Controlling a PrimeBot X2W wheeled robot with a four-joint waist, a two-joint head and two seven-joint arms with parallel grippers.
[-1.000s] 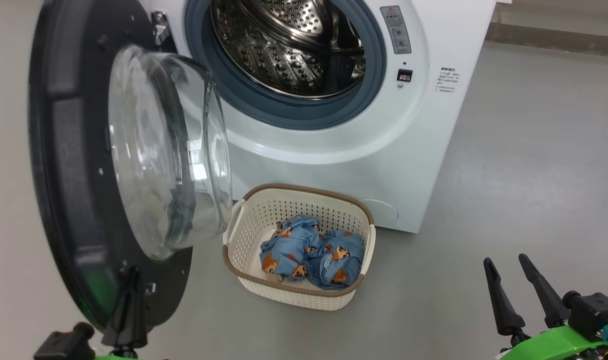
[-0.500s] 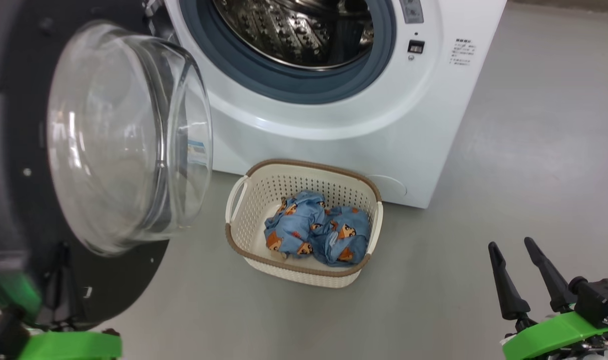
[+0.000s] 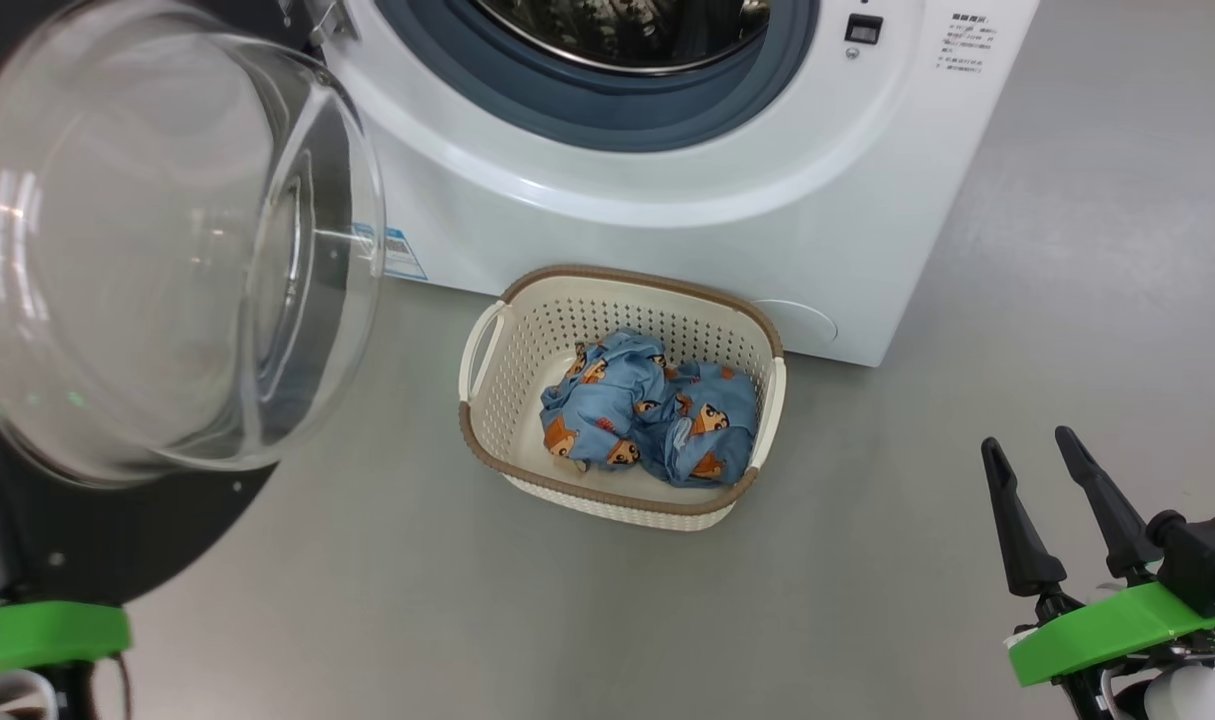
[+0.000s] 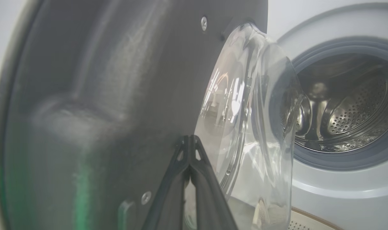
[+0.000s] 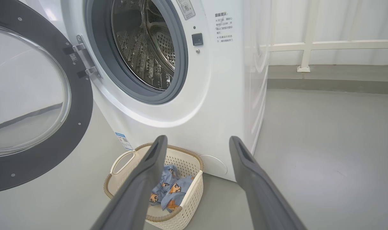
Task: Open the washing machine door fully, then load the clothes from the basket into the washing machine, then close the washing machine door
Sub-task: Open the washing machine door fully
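Washer (image 3: 667,230): stood on the floor, drum mouth open.
Door (image 5: 82,105): appeared to have swung wider within the second; opening looked nearly done, loading next. Bowl window bulged toward the basket.
Basket (image 3: 487,440): on the floor just before the washer, long axis along its front.
Clothes (image 3: 647,420): bunched inside it.
Left gripper (image 4: 189,138): fingers together, against the door's inner face.
Right gripper (image 3: 1025,442): jaws apart, empty.

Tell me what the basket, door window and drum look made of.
Basket: likely moulded plastic, matte cream, with rows of holes and a brown woven-look rim.
Door window: clear glossy glass or hard plastic, see-through with reflections.
Drum: shiny metal, probably steel, with glints on its perforated wall.
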